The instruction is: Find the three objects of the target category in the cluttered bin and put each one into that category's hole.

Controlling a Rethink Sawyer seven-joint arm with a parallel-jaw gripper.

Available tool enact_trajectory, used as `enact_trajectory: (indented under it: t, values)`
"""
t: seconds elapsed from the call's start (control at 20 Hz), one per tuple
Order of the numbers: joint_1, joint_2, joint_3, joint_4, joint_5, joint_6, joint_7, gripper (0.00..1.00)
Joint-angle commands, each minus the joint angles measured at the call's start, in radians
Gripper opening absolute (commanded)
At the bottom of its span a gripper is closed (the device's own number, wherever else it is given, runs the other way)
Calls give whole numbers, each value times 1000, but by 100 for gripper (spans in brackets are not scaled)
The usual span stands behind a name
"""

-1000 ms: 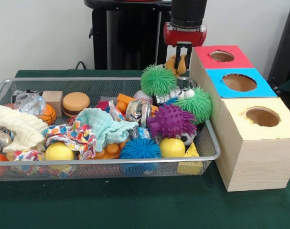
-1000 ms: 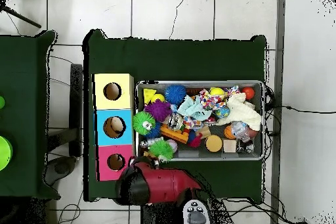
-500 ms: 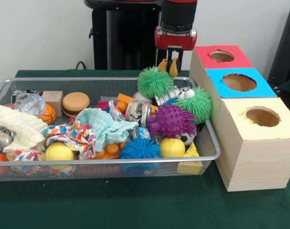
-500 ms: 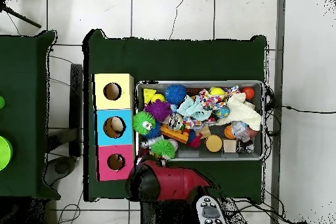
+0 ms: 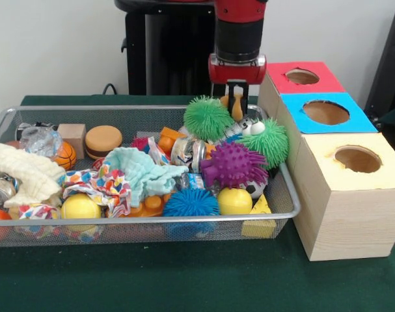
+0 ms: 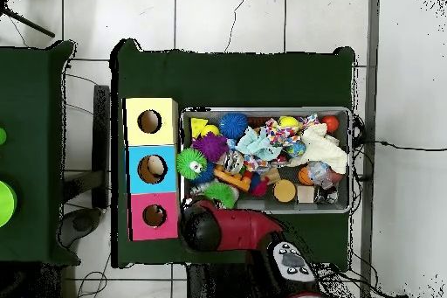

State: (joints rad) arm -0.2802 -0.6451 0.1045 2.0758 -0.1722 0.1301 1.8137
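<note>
Arm hangs vertical, wrist straight down over the bin's [image 5: 145,220] back corner. Gripper [image 5: 236,107] fingers look nearly together; an orange-tan piece sits at the tips, grip on it can't be confirmed. Green spiky ball [image 5: 207,118] just beside the jaws, purple spiky ball [image 5: 233,164] below-front. No readable labels.

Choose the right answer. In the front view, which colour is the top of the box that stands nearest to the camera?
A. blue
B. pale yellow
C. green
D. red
B: of the three boxes in a row beside the wire basket, the nearest box has a pale yellow top, the blue-topped box sits behind it, and the red-topped box is farthest back.
</note>
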Motion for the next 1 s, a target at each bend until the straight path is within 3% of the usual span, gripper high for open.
enact_trajectory:
  t: [0.05,0.4,0.8,1.0]
  values:
    - [-1,102,116,-224,19,160,8,0]
    - [27,74,121,-299,49,327,27,0]
    - [3,87,169,-406,21,489,-45,0]
    - [-11,94,187,-405,13,477,-43,0]
